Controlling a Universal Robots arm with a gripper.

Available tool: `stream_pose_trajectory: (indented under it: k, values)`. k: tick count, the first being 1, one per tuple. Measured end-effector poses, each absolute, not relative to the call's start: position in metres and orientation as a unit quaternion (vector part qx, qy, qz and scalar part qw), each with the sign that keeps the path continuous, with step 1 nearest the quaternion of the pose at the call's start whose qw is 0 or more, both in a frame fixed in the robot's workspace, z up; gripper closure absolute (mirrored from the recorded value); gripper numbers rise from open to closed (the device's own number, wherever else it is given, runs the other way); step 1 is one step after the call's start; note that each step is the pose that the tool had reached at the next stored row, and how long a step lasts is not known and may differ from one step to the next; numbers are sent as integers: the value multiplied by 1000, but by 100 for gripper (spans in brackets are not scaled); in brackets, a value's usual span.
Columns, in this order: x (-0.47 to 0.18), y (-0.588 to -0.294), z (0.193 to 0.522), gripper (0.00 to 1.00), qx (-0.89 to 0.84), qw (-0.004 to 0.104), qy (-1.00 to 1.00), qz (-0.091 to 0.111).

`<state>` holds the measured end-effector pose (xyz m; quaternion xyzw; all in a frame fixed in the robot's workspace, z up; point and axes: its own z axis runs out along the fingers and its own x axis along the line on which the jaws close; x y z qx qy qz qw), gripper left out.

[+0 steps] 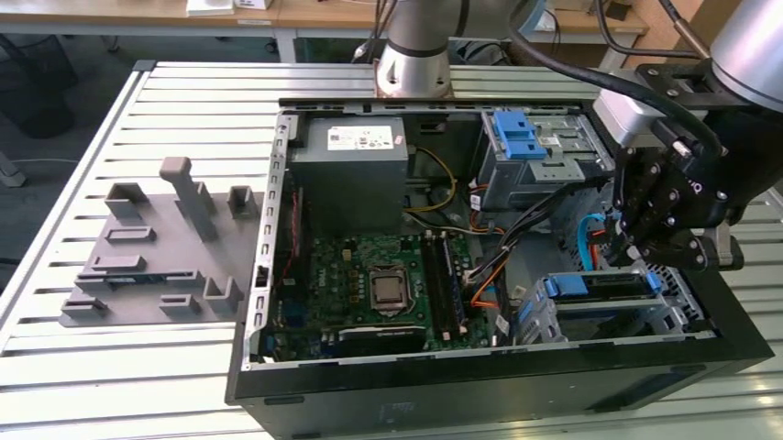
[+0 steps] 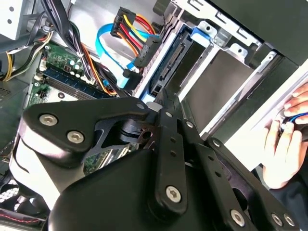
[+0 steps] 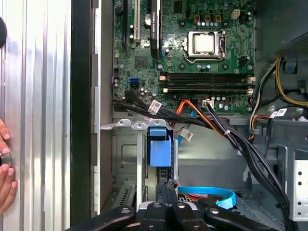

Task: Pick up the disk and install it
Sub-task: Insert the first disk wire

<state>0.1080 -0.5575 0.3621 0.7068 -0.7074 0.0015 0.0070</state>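
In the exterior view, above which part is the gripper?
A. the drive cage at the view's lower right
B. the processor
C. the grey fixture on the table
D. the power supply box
A: the gripper hangs above the drive cage inside the open computer case, at the exterior view's right.
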Motion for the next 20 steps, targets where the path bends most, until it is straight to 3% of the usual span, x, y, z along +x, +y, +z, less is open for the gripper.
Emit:
stream_pose_trajectory:
  k: [20]
  values:
    - [108, -557, 362, 89, 707, 12, -707, 6]
